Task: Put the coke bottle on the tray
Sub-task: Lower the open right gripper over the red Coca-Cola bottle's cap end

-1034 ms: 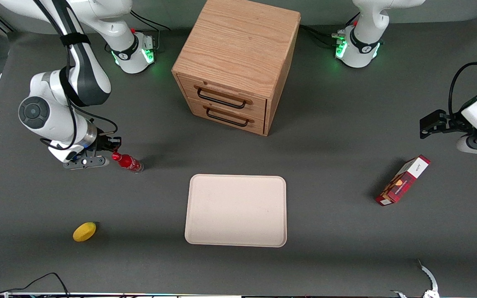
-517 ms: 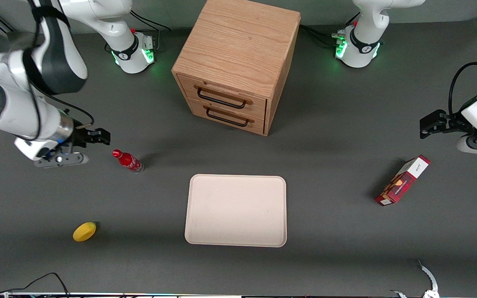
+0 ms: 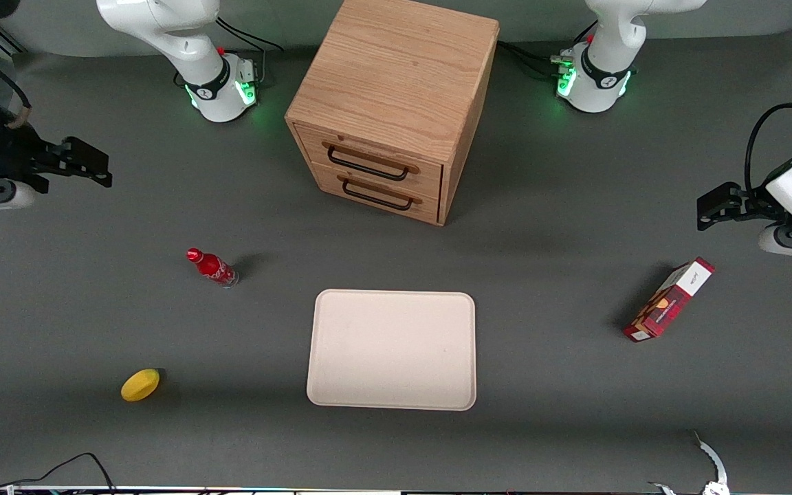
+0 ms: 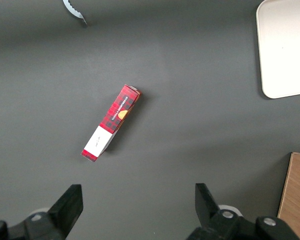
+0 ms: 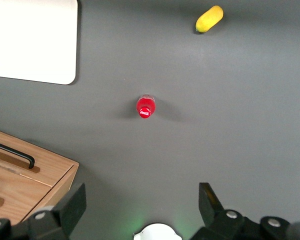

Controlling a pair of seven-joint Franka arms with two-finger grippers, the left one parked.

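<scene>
The coke bottle (image 3: 212,267), small and red with a red cap, stands upright on the dark table, beside the tray and toward the working arm's end. In the right wrist view, the coke bottle (image 5: 145,107) shows cap-on from above. The pale cream tray (image 3: 392,349) lies flat with nothing on it, and one of its corners shows as the tray (image 5: 32,40). My gripper (image 3: 90,165) hangs open and empty, raised well off the table, about straight above the bottle. The gripper (image 5: 142,200) has wide-apart fingers with only table between them.
A wooden two-drawer cabinet (image 3: 396,110) stands farther from the front camera than the tray. A yellow lemon (image 3: 140,384) lies nearer the front camera than the bottle. A red and white box (image 3: 669,300) lies toward the parked arm's end.
My gripper was at the bottle's cap a second ago; it has pulled away and risen almost straight up above the bottle. The bottle has stayed upright in place.
</scene>
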